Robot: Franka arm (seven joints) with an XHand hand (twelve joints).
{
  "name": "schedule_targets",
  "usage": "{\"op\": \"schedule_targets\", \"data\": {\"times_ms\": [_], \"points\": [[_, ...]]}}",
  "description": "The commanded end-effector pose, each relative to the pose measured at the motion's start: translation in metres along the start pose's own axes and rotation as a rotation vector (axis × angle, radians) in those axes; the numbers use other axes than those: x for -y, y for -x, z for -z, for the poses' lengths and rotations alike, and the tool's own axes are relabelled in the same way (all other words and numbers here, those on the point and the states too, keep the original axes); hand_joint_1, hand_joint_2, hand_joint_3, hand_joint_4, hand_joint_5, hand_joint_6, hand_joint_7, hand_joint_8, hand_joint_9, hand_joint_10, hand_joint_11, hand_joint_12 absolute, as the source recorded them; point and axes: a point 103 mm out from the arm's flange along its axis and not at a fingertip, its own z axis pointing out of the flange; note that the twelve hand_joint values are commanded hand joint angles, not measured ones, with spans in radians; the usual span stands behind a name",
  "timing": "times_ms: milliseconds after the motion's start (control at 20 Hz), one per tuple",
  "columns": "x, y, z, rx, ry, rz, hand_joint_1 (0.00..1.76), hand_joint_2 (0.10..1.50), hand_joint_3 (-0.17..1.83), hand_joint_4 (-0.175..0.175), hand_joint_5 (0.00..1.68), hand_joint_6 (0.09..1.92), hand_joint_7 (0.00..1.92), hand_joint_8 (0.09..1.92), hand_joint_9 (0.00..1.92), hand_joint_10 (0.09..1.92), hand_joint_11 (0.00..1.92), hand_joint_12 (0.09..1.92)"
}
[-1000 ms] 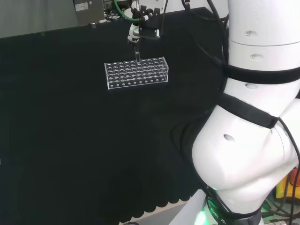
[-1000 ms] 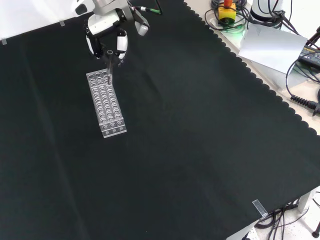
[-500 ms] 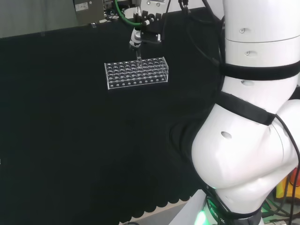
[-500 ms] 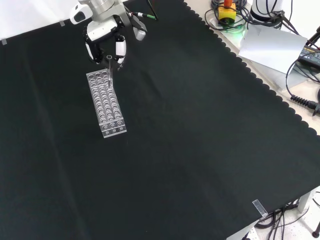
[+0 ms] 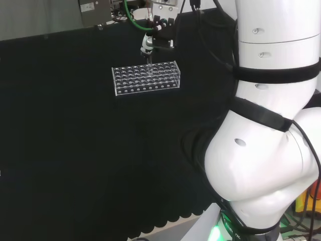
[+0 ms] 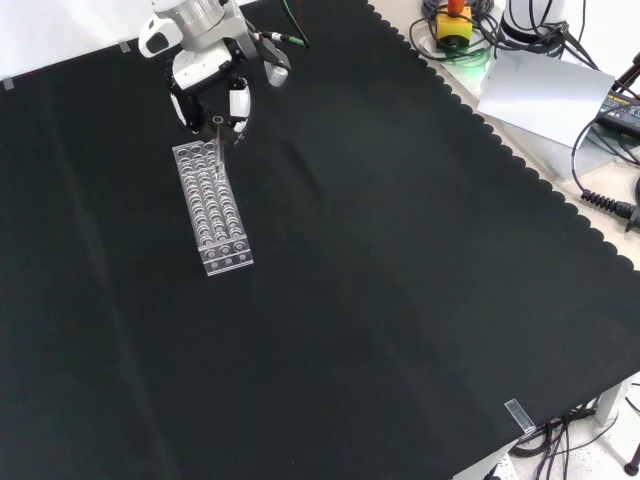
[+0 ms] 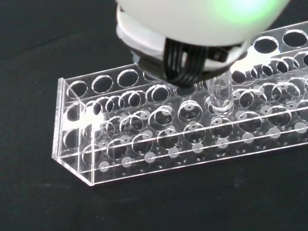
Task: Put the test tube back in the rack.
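Note:
The clear test tube (image 6: 217, 138) is held in the fingers over the far end of the clear plastic rack (image 6: 216, 222), its open top just below the hand (image 6: 207, 70). In the front view the hand's fingers (image 6: 238, 101) hang straight on either side of the tube's top and hold it. The head view has the hand (image 5: 149, 41) above the rack's (image 5: 145, 80) back row, with the tube (image 5: 149, 64) beneath it. Close up in the wrist view, the tube's lower end is over the holes of the rack (image 7: 144, 144) under the blurred white hand (image 7: 192, 19).
Black cloth (image 6: 400, 280) covers the bench around the rack. Cables, a grey sheet (image 6: 545, 90) and a yellow and red device (image 6: 452, 20) lie beyond the cloth's scalloped edge. The arm's white links (image 5: 266, 125) take up the right of the head view.
The fingers have stayed on the tube and the hand has come down toward the rack. The tube has come lower with the hand, which still holds it.

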Motion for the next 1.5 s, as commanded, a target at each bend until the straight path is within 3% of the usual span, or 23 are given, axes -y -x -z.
{"op": "schedule_targets", "data": {"times_ms": [50, 900, 1500], "points": [[-0.003, 0.001, -0.001, 0.0, -0.006, -0.004, 1.44, 0.54, 0.74, -0.175, 1.39, 0.45, 1.49, 0.46, 1.39, 0.42, 1.07, 1.11], [-0.016, 0.003, -0.003, 0.005, -0.033, -0.028, 1.44, 0.54, 0.74, -0.175, 1.39, 0.45, 1.5, 0.46, 1.39, 0.41, 1.07, 1.11], [-0.031, 0.014, -0.019, 0.001, -0.057, -0.026, 1.44, 0.54, 0.74, -0.175, 1.39, 0.45, 1.5, 0.46, 1.39, 0.41, 1.07, 1.11]]}}
